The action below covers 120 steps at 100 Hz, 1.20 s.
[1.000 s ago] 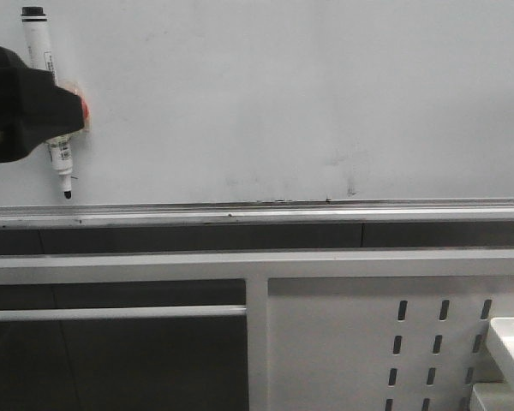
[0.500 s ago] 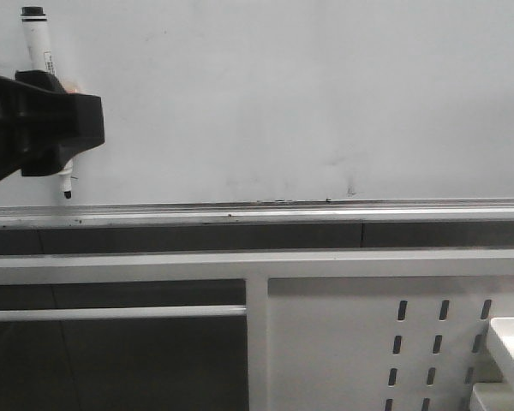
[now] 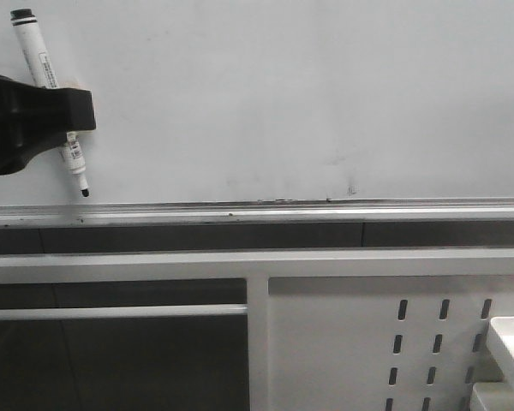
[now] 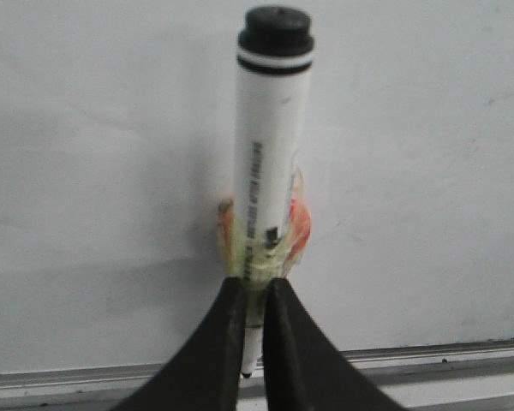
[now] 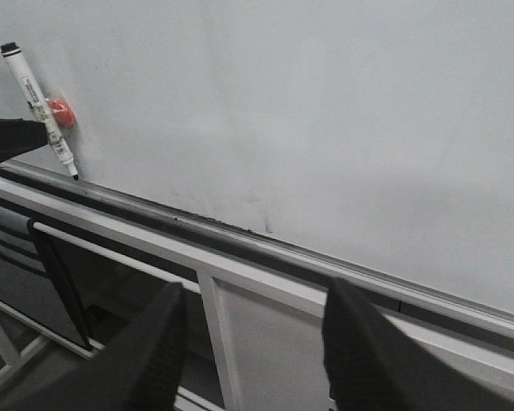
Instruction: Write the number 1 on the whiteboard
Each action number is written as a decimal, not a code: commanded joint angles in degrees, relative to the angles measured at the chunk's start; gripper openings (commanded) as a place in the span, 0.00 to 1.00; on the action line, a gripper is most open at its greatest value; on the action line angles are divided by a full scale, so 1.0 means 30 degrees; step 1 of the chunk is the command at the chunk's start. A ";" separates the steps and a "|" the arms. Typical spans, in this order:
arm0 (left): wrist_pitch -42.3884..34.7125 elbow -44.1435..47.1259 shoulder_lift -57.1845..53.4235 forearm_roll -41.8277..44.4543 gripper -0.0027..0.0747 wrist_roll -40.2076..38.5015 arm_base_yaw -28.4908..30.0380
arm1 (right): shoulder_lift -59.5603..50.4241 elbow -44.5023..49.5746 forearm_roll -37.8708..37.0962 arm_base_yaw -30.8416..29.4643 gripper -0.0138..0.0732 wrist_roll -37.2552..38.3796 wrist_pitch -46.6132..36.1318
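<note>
The whiteboard stands straight ahead with no 1 drawn on it yet, and the tilted pen is pinched tight in the left gripper low by the rail, so a crooked line could be made or the rail hit, while the right gripper is held wide.

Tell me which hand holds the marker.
The left hand: its fingers are shut on the marker, tip down near the whiteboard rail. The right hand is open and empty, well back from the board.

Even, dim light; left wrist view soft (marker blurred).
</note>
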 commanded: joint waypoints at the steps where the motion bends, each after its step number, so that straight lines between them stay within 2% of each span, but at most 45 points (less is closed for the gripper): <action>1: -0.0995 -0.0492 -0.0349 0.0970 0.01 -0.0165 0.0122 | 0.0388 -0.0599 -0.0088 -0.0070 0.53 -0.0232 -0.1108; 7: -0.0414 -0.0492 -0.0428 0.1954 0.01 -0.0121 0.0122 | 0.0388 -0.0858 0.0281 -0.0070 0.53 -0.0232 -0.0306; 15: 0.0915 -0.0492 -0.1003 0.4961 0.01 -0.0087 -0.0006 | 0.0388 -0.1690 0.0651 -0.0031 0.53 -0.0724 0.1414; 24: 0.2305 -0.0718 -0.1846 0.8122 0.01 0.0054 -0.0554 | 0.0524 -0.2838 0.2267 0.0181 0.53 -0.4771 0.3362; 30: 0.3674 -0.1157 -0.2497 0.9428 0.01 0.0437 -0.0976 | 0.0858 -0.3459 0.3842 0.0258 0.53 -0.7640 0.4056; 36: 0.5783 -0.1889 -0.3028 1.0014 0.01 0.1331 -0.1225 | 0.1498 -0.4112 0.5098 0.0258 0.53 -0.9240 0.4466; 43: 0.7408 -0.2514 -0.3176 0.8857 0.01 0.1734 -0.1127 | 0.2639 -0.4699 0.6098 0.0258 0.53 -0.9450 0.4418; 60: 0.7018 -0.2571 -0.3245 0.4503 0.01 0.1734 -0.0777 | 0.5060 -0.5980 0.6430 0.0258 0.53 -0.9525 0.4106; 68: 0.6407 -0.2401 -0.3245 0.3202 0.01 0.1695 -0.0850 | 0.5489 -0.6350 0.6430 0.0258 0.53 -0.9525 0.3517; 81: 0.4208 -0.1595 -0.3245 -0.0565 0.01 0.1474 -0.1037 | 0.5540 -0.6342 0.6430 0.0258 0.53 -0.9525 0.3004; 91: 0.3326 -0.0965 -0.3245 -0.0901 0.11 0.1374 -0.1038 | 0.5540 -0.6342 0.6430 0.0258 0.53 -0.9525 0.3293; 102: 0.2916 -0.0901 -0.3245 -0.0901 0.35 0.1249 -0.1038 | 0.5540 -0.6342 0.6109 0.0258 0.53 -0.9525 0.3389; 110: 0.1851 -0.0901 -0.3014 -0.0795 0.50 -0.0384 -0.1038 | 0.5540 -0.6342 0.5863 0.0258 0.53 -0.9525 0.3269; 115: 0.1054 -0.0901 -0.2798 -0.0767 0.54 -0.1814 -0.1038 | 0.5540 -0.6342 0.5788 0.0258 0.53 -0.9525 0.3196; 120: 0.0447 -0.0901 -0.2490 -0.0454 0.54 -0.3229 -0.1038 | 0.5540 -0.6342 0.5739 0.0258 0.53 -0.9525 0.3091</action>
